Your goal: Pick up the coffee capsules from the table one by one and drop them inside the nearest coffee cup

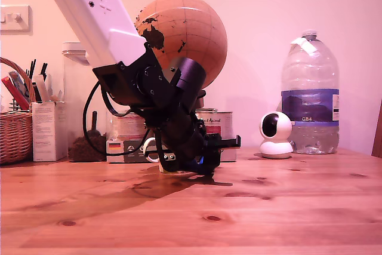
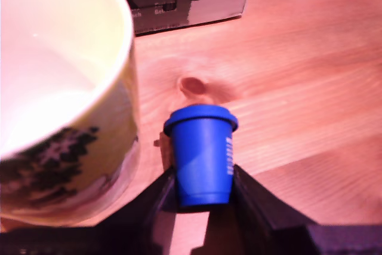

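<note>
Capsule (image 2: pixel 201 159) held between the gripper (image 2: pixel 203 198) fingers, just beside the coffee cup (image 2: pixel 65 106); drop into the cup not yet made.

Blue capsule lies on its side, wide rim away from the gripper, its narrow part pinched by the two dark fingers (image 2: pixel 256 204), one on each side; jaws clamped on it, contact visible on both flanks; whether it rests on the table (image 2: pixel 310 76) or hangs just clear, cannot tell from the wrist view. In the exterior view the arm is pitched steeply down, gripper (image 1: pixel 200 162) low at the wood, cup mostly hidden behind it. Judgement: lift straight up first, high enough to clear the pale rim; only then move over the cup's mouth; centre above the opening before releasing; grip sits at the narrow end of a tapered body, so move slowly to avoid tipping or slipping.
</note>
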